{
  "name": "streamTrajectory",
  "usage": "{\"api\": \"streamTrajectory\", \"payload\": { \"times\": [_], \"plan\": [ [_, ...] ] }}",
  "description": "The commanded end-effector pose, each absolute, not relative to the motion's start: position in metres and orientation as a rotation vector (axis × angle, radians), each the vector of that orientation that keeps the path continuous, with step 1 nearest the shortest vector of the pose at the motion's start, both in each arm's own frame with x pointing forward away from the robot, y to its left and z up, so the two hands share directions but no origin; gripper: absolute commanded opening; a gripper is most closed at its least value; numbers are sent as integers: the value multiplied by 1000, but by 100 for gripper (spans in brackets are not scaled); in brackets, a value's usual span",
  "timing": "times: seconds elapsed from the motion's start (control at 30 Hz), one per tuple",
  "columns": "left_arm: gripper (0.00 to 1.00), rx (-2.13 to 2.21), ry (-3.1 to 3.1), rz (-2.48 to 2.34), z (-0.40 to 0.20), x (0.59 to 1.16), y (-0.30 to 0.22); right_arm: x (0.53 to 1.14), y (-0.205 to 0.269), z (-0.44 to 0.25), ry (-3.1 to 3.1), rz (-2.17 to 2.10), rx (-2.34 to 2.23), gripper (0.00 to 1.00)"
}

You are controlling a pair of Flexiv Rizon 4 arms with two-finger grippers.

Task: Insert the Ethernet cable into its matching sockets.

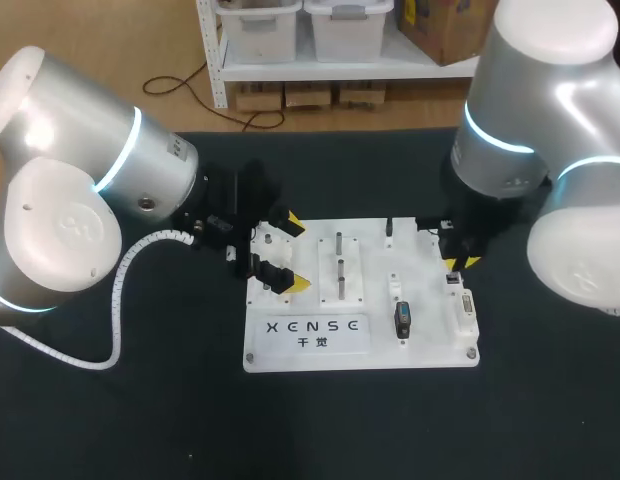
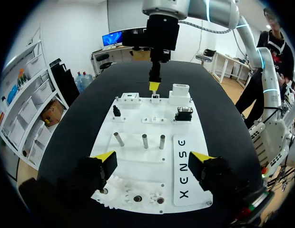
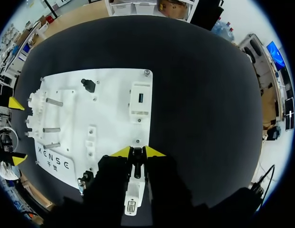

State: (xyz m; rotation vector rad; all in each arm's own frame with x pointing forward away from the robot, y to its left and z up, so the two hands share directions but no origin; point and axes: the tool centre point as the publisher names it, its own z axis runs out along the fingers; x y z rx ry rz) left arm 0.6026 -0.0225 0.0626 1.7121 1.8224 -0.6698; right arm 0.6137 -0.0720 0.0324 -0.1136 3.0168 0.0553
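Observation:
The white socket board (image 1: 290, 350) lies mid-table. My right gripper (image 3: 137, 153) hangs at the board's right edge, fingers close together and shut on a small dark plug (image 3: 136, 164), apparently the Ethernet cable's end; no cable run shows. It sits between two white socket blocks, one ahead of the fingers (image 3: 140, 102) and one under the wrist (image 3: 132, 194). In the left wrist view its yellow tip (image 2: 153, 85) meets a small white holder (image 2: 155, 96). My left gripper (image 2: 152, 161) is open over the board's left edge (image 1: 290, 255), holding nothing.
Three metal pegs (image 1: 339, 265) stand upright in the board's middle. A black connector (image 1: 402, 320) sits in a holder near the front right. A small black stub (image 1: 388, 228) is at the back edge. Black tabletop (image 1: 140, 420) surrounds the board.

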Motion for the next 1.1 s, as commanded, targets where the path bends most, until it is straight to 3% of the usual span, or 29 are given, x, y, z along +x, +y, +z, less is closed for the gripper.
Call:
{"api": "streamTrajectory", "payload": {
  "times": [0.03, 1.1],
  "plan": [
    [100, 1713, 1827, -666, 62, 603, -23, 615, -70, 31, 3020, 59, -113, 0],
    [100, 1713, 1827, -666, 62, 603, -23, 613, -72, 28, 3045, 61, -93, 0]
  ]
}}
